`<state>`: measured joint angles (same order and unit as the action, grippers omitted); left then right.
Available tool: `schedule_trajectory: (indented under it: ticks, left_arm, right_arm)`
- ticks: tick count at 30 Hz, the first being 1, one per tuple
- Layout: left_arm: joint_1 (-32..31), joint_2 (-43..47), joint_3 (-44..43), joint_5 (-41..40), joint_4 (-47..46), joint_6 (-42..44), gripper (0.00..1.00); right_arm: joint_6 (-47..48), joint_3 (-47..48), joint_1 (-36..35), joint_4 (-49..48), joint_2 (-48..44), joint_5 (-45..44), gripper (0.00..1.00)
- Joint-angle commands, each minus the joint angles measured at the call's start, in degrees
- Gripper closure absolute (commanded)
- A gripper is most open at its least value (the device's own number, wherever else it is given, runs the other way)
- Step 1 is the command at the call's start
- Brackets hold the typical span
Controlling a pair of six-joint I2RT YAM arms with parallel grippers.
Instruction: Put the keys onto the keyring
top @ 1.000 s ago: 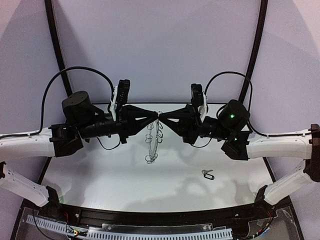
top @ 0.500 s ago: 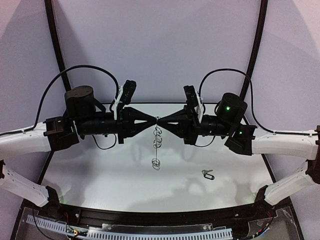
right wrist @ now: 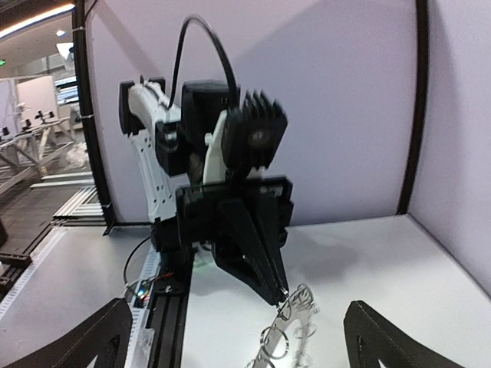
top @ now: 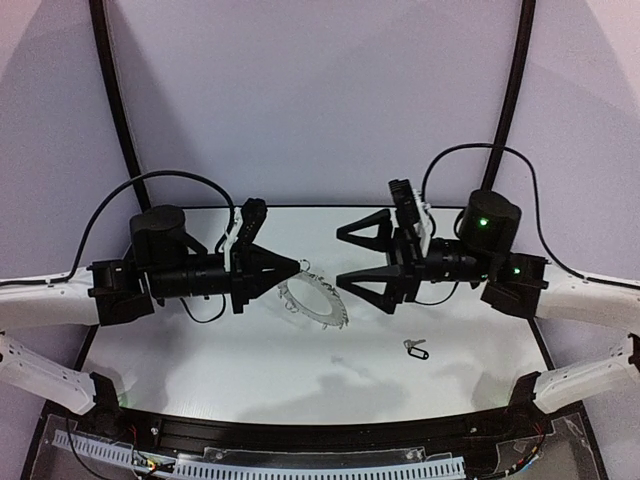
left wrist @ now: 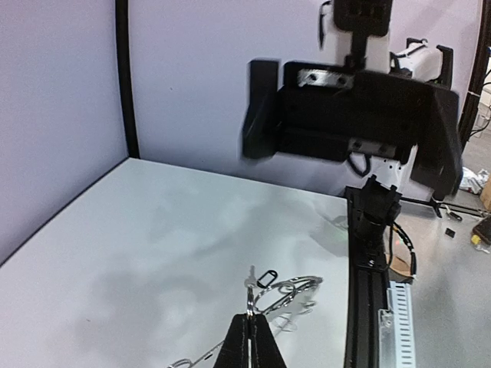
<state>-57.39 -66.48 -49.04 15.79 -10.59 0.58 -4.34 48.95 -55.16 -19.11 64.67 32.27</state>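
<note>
The keyring (top: 316, 299), a flat pale ring fringed with small wire loops, hangs tilted just above the table. My left gripper (top: 299, 265) is shut on its upper rim. From the left wrist the fingertips (left wrist: 252, 320) pinch the rim and the keyring (left wrist: 295, 286) curves off to the right, with a small dark oblong loop close above them. My right gripper (top: 345, 257) stands wide open a little right of the ring and touches nothing. In the right wrist view the keyring (right wrist: 298, 320) dangles between its spread fingers (right wrist: 387, 337). The key (top: 416, 349) lies on the table, front right.
A black rail (top: 300, 436) runs along the table's near edge, and a cable duct (top: 250, 466) lies in front of it. Purple walls with black corner posts (top: 118, 110) close the back and sides.
The right gripper has let go of the ring, opened wide and drawn back to the right. The ring has swung down from upright to tilted, held by the left gripper alone, which has dropped lower.
</note>
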Motion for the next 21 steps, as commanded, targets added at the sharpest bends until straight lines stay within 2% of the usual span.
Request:
schedule_trajectory:
  ticks: [1, 6, 13, 15, 17, 19, 21]
  left_arm:
    - [-0.2, 1.3, 2.7, -1.2, -8.4, 4.0, 0.99]
    - [-0.3, 0.5, 8.4, 1.2, -19.0, 7.4, 0.99]
    - [-0.3, -0.5, 9.2, 8.3, -18.9, 12.3, 0.99]
    - [-0.2, -0.6, 8.9, 11.6, -16.7, 15.0, 0.99]
    - [-0.2, -0.5, 6.9, 14.7, -10.0, 18.9, 0.99]
    - [-0.2, -0.5, 4.2, 15.7, -2.7, 22.6, 0.99]
    - [-0.2, -0.4, 3.2, 15.8, 0.4, 25.0, 0.99]
  right_arm:
    - [1.8, -1.1, -0.3, 12.0, -6.5, -15.3, 0.02]
    - [-3.8, 1.4, 1.3, 27.8, -8.3, -30.6, 0.02]
    - [-13.4, 2.0, 7.5, 42.7, -5.6, -34.7, 0.02]
    - [-14.6, 1.5, 8.7, 44.9, -4.6, -33.9, 0.02]
    - [-15.0, 1.1, 9.4, 46.3, -3.9, -32.8, 0.02]
    - [-15.4, 0.8, 10.1, 48.1, -2.7, -32.5, 0.02]
    - [-16.1, 1.0, 11.0, 50.4, -1.4, -30.1, 0.02]
